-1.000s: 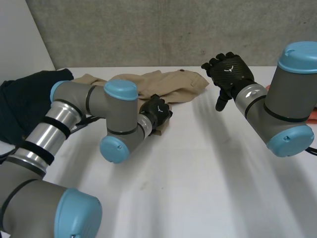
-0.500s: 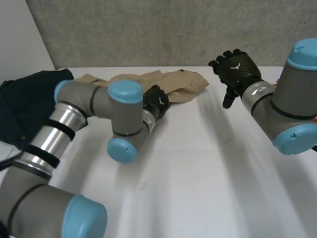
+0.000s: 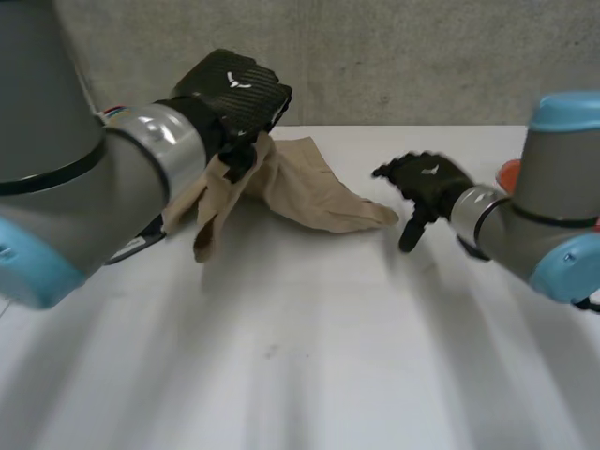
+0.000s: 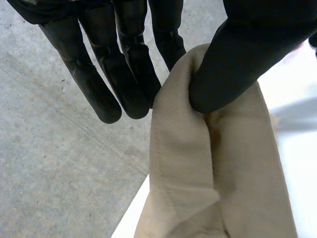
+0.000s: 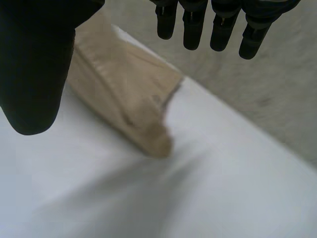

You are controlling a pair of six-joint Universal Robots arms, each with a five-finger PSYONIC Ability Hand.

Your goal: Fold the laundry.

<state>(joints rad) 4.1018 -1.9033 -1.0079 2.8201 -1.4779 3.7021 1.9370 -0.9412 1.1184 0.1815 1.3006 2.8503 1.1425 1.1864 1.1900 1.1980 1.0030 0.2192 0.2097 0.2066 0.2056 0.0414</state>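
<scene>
One tan garment (image 3: 309, 192) hangs creased, pinched in left hand (image 3: 232, 89); right hand (image 3: 427, 183) relaxed, empty.

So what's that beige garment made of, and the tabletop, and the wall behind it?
Beige garment: woven cloth, likely cotton twill. Fine diagonal ribs show, the surface is matte, and it hangs in soft folds from the left hand.
Tabletop: smooth and white, perhaps laminate or painted board, with a faint sheen and no grain.
Wall: looks like bare concrete, grey, mottled and pitted.
</scene>
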